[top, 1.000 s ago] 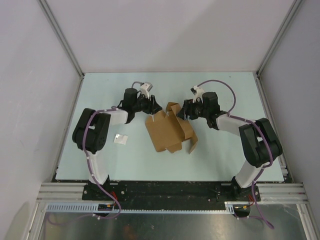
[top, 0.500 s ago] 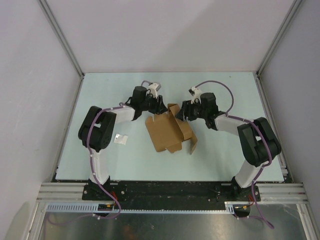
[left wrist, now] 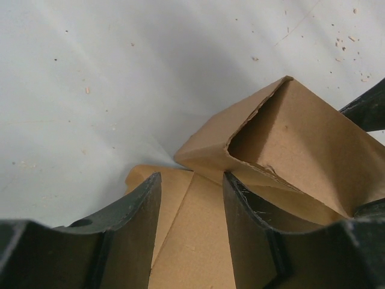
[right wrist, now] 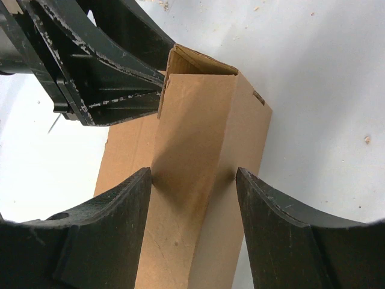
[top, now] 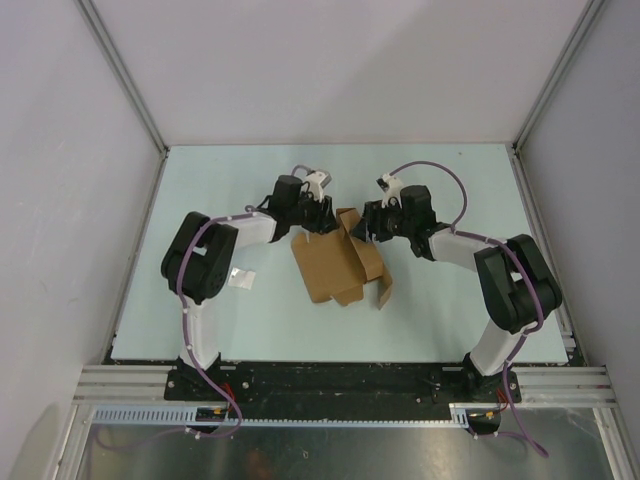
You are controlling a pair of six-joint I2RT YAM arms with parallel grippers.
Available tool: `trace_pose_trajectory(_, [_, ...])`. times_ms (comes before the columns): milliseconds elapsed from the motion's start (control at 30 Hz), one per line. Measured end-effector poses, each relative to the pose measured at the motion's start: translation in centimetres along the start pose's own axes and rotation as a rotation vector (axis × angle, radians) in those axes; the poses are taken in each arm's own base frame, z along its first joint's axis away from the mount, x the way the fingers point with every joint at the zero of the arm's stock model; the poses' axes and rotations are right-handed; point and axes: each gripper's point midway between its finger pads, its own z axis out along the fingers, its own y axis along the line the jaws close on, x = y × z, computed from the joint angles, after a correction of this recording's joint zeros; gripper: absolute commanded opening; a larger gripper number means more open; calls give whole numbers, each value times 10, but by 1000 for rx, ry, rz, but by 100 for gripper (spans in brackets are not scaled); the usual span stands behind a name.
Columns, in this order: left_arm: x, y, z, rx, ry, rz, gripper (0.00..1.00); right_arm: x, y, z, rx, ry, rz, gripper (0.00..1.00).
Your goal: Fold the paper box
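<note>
Little of the paper box (top: pixel 335 265) is out of my sight. From overhead, its upper end lies under my left gripper (top: pixel 322 216) and my right gripper (top: pixel 367 225), which meet above it near the frame's middle. Both wrist views cut the cardboard off at the lower edge, so I cannot trace its full outline there. I cannot tell whether my left fingers (left wrist: pixel 135 235) touch the flat panel showing in the gap between them. They stand about halfway apart with nothing pinched. My right fingers (right wrist: pixel 114 229) press on both sides of a raised, folded section of the box and hold it.

The box rests at the centre of a pale green bench (top: pixel 430 320), with a small white scrap (top: pixel 241 278) well apart at centre left. Plain grey walls (top: pixel 330 70) close in the bench on three sides, with metal posts (top: pixel 122 78) at the back corners.

The raised section forms an open-ended sleeve. Its mouth, at the upper middle of the right wrist view, shows only brown inner walls, with my left gripper just beside it.
</note>
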Motion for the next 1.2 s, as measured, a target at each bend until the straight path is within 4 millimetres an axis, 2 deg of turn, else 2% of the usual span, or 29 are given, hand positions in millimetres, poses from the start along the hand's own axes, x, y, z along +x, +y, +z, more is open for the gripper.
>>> trace_pose_trajectory(367, [6,-14,5,21,20,37,59,1,0,0,-1,2,0,63])
trace_pose_trajectory(733, [8,-16,7,7,25,46,59,-2,-3,-2,-20,-1,11,65])
trace_pose_trajectory(1200, [-2,-13,11,-7,7,52,59,-8,1,-4,-61,-16,29,65])
